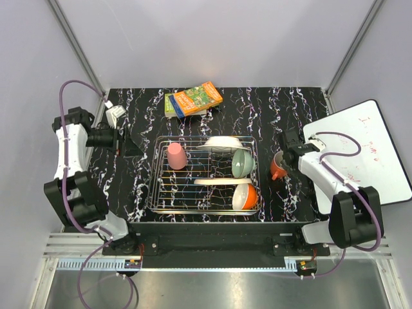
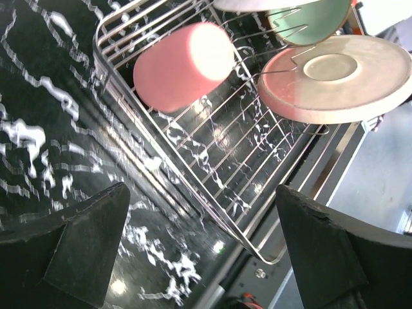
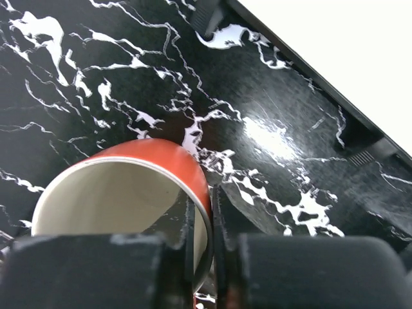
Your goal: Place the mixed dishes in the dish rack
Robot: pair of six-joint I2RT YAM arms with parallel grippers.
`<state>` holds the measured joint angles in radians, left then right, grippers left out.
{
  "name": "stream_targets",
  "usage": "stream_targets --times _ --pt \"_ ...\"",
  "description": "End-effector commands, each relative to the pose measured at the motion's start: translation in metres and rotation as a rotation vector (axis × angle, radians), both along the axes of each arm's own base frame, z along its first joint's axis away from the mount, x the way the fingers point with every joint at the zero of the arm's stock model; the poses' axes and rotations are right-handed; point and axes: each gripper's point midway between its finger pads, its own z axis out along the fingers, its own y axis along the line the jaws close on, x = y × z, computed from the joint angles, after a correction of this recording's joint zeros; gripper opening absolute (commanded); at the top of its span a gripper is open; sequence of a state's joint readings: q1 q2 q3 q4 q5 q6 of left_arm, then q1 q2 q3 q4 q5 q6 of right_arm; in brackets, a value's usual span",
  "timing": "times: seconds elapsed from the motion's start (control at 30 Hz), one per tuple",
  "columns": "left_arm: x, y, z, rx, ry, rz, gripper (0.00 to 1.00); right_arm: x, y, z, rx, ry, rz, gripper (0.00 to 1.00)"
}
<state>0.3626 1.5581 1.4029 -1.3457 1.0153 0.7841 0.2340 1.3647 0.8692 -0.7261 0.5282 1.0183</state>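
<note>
Orange-red mug (image 3: 168, 158) rim apparently pinched in right end effector (image 3: 205, 222)

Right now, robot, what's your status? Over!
Left fingers open, beside the dish rack. Right fingers shut on the orange-red mug rim, mug outside the rack's right side. Nothing between mug and rack.

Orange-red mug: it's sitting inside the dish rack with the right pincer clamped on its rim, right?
No. The orange-red mug is outside the dish rack, just off its right side, as the top external view shows. The right pincer is clamped on its rim, as you said.
</note>
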Motion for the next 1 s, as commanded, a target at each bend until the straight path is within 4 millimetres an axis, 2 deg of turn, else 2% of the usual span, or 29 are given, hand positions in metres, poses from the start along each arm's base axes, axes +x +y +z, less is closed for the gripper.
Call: stream_targets --times 0.0,0.1,0.13,0.17,0.2,0.23,0.27,0.3,0.33,0.37,0.4,0.43,0.47,0.5,0.53,0.6,0.63,0.67,0.7,0.77,0.8,0.87,0.9,0.93,0.97 --pt "-0.011 0.008 0.011 0.079 0.11 0.115 0.99 0.002 0.003 -0.014 0.043 -0.009 0.004 0.0" --pt "-0.007 0.018 0.006 0.126 0.176 0.186 0.99 -0.001 0.001 -0.005 0.04 -0.031 0.025 0.0" --pt "-0.003 0.023 0.009 0.15 0.171 0.215 0.99 -0.002 0.0 0.009 0.045 -0.074 0.03 0.0" --pt "0.006 0.036 0.01 0.221 0.131 0.267 0.99 -0.002 0.0 0.019 0.052 -0.107 0.038 0.0" --pt "0.01 0.038 0.019 0.232 0.104 0.309 0.99 -0.002 0.002 0.028 0.063 -0.139 0.057 0.0" --pt "0.013 0.04 0.041 0.248 0.016 0.34 0.99 0.002 0.01 0.054 0.115 -0.243 0.089 0.0" --pt "0.02 0.04 0.056 0.245 -0.051 0.357 0.99 0.003 0.016 0.069 0.143 -0.305 0.119 0.0" --pt "0.022 0.032 0.075 0.195 -0.085 0.36 0.99 0.006 0.02 0.105 0.18 -0.456 0.145 0.0" --pt "0.027 0.027 0.101 0.163 -0.143 0.358 0.99 0.008 0.03 0.126 0.233 -0.544 0.183 0.0" --pt "0.028 0.015 0.117 0.084 -0.158 0.333 0.99 0.008 0.035 0.143 0.265 -0.623 0.211 0.0" --pt "0.03 0.008 0.129 0.017 -0.128 0.351 0.99 0.009 0.04 0.187 0.305 -0.799 0.242 0.0" --pt "0.039 0.006 0.142 -0.036 -0.12 0.348 0.99 0.006 0.052 0.205 0.357 -0.867 0.299 0.0" --pt "0.039 -0.004 0.153 -0.118 -0.09 0.322 0.99 0.004 0.057 0.227 0.383 -0.935 0.327 0.0" --pt "0.046 -0.006 0.154 -0.188 -0.004 0.336 0.99 0.004 0.062 0.252 0.422 -1.018 0.346 0.0" --pt "0.044 -0.011 0.168 -0.232 -0.013 0.313 0.99 0.001 0.073 0.266 0.473 -1.046 0.4 0.0" --pt "0.043 -0.02 0.183 -0.279 -0.035 0.299 0.99 0.002 0.087 0.308 0.553 -1.164 0.462 0.0" --pt "0.042 -0.028 0.187 -0.28 -0.051 0.27 0.99 -0.004 0.105 0.319 0.632 -1.179 0.554 0.0" --pt "0.039 -0.036 0.193 -0.301 -0.058 0.236 0.99 -0.005 0.114 0.332 0.687 -1.222 0.597 0.0" --pt "0.038 -0.041 0.199 -0.319 -0.047 0.231 0.99 0.0 0.125 0.351 0.781 -1.283 0.626 0.0" --pt "0.033 -0.058 0.214 -0.387 -0.061 0.141 0.99 0.001 0.149 0.358 0.94 -1.285 0.728 0.0" --pt "0.031 -0.063 0.218 -0.427 -0.007 0.146 0.99 0.006 0.157 0.374 1.055 -1.345 0.763 0.0" --pt "0.031 -0.077 0.231 -0.459 -0.065 0.062 0.99 0.007 0.169 0.382 1.211 -1.343 0.813 0.0" --pt "0.026 -0.083 0.229 -0.488 -0.017 0.065 0.99 0.015 0.176 0.385 1.245 -1.36 0.858 0.0" --pt "0.03 -0.091 0.239 -0.489 -0.121 0.007 0.99 0.013 0.181 0.397 1.272 -1.378 0.898 0.0" --pt "0.027 -0.097 0.243 -0.508 -0.141 -0.032 0.99 0.015 0.186 0.402 1.284 -1.377 0.926 0.0"
